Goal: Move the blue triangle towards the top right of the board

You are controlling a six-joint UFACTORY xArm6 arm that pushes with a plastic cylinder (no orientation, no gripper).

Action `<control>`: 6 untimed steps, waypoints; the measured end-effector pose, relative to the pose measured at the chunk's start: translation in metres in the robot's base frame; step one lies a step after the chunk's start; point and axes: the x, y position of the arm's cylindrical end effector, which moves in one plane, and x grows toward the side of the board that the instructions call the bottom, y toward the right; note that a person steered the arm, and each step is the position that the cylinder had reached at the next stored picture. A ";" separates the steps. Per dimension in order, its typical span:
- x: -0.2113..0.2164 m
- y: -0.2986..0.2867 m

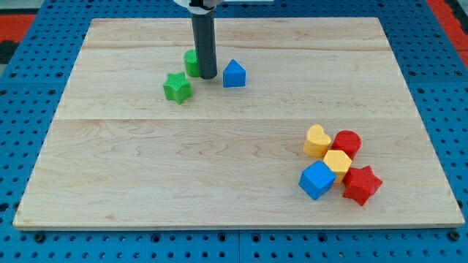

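Observation:
The blue triangle (234,74) sits in the upper middle of the wooden board (146,168). My tip (208,76) rests on the board just to the triangle's left, with a small gap between them. A green block (191,63), its shape partly hidden by the rod, sits right against the rod's left side. A green star (177,87) lies a little lower and further left.
A cluster sits at the lower right: a yellow heart (316,141), a red round-edged block (348,143), a yellow hexagon-like block (338,163), a blue cube (316,180) and a red star (362,184). Blue pegboard surrounds the board.

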 end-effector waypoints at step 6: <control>-0.058 0.175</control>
